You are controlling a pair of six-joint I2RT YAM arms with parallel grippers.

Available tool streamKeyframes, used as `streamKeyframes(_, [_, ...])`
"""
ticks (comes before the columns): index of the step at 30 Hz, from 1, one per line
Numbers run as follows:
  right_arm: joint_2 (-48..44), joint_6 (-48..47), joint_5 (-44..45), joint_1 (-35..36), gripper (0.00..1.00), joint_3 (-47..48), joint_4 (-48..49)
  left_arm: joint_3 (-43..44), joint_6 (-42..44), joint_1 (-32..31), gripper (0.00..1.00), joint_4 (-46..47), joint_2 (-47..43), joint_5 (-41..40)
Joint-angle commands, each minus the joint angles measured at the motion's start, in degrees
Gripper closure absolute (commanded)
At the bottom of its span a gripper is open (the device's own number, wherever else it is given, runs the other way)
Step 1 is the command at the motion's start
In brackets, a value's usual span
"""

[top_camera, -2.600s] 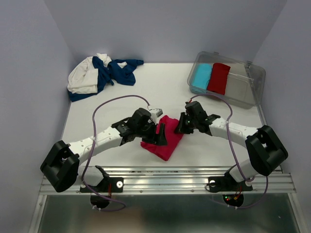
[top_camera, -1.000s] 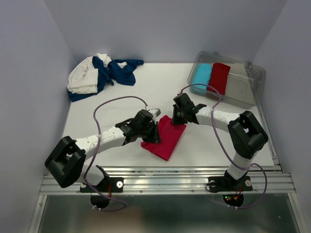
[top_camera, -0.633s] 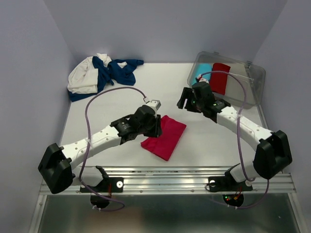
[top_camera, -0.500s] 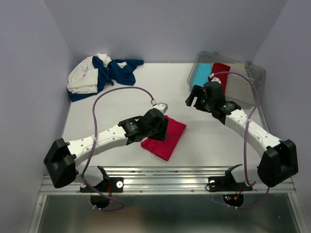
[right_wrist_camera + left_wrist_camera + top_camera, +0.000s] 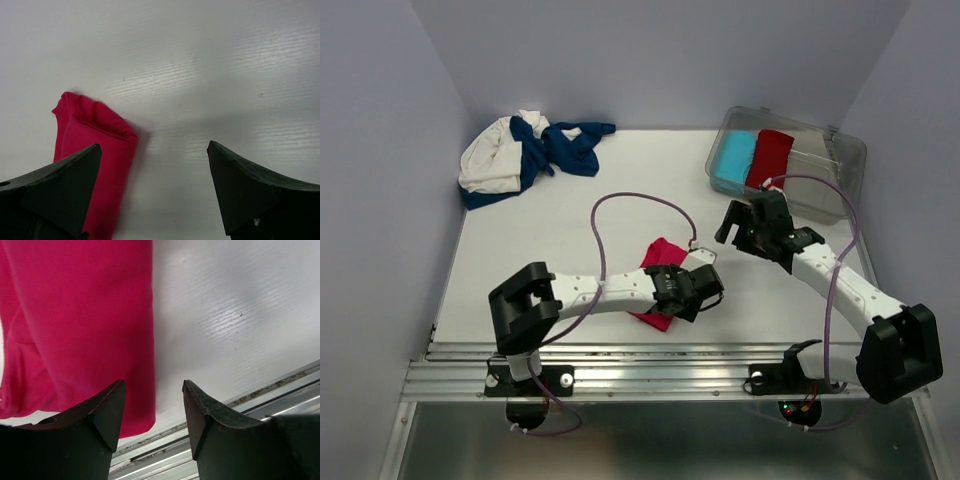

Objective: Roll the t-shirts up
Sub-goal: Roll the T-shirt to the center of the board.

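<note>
Pink-red tee (image 5: 663,254) folded flat, front-centre; navy tee (image 5: 570,145), cream tee (image 5: 492,160) heaped far-left

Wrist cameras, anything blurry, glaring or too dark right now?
Left wrist view: the pink-red t-shirt is sharp, the left hand nearly black, glare streaks the table. Right wrist view: the t-shirt's end looks slightly soft, faint shadow beside it, the right hand dark.

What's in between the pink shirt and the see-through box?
The right gripper, open and holding nothing, hovers between the pink shirt and the clear box. The top view shows it.
</note>
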Motion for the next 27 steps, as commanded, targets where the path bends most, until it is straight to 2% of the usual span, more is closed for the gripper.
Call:
streamKeyframes(1, [-2.05,0.55,-0.48,-0.67,0.07,-0.54,0.07,3.94,-1.78,-2.01,0.40,-3.80,3.27,-4.70])
streamKeyframes(11, [-2.23,0.46,-0.39,-0.67,0.06,-1.24,-0.29,4.64,-3.09,-2.19,0.41,-6.53,8.19,-8.83])
streamKeyframes(19, [-2.58,0.72,-1.01,-1.20,0.06,-1.86,-0.29,2.89,-3.18,-2.19,0.53,-5.22,10.22,-9.45])
streamKeyframes(21, [-2.58,0.81,-1.09,-1.20,0.06,-1.95,-0.29,2.62,-2.92,-2.10,0.58,-4.78,11.09,-9.36])
streamKeyframes(24, [-2.75,0.81,-1.45,-1.20,0.06,-2.47,-0.29,2.27,-2.05,-2.02,0.78,-3.55,11.71,-8.48])
streamKeyframes(25, [-3.02,0.81,-1.53,-1.20,0.06,-2.56,-0.37,1.83,-1.17,-1.93,0.92,-2.41,11.28,-7.96])
streamKeyframes(26, [-3.19,0.81,-1.71,-1.20,0.06,-2.74,-0.37,1.48,-0.64,-1.58,1.00,-1.62,10.84,-6.04])
streamKeyframes(27, [-3.37,0.72,-1.80,-1.20,0.06,-3.09,-0.29,0.96,0.67,-1.31,1.00,0.83,10.05,-4.80])
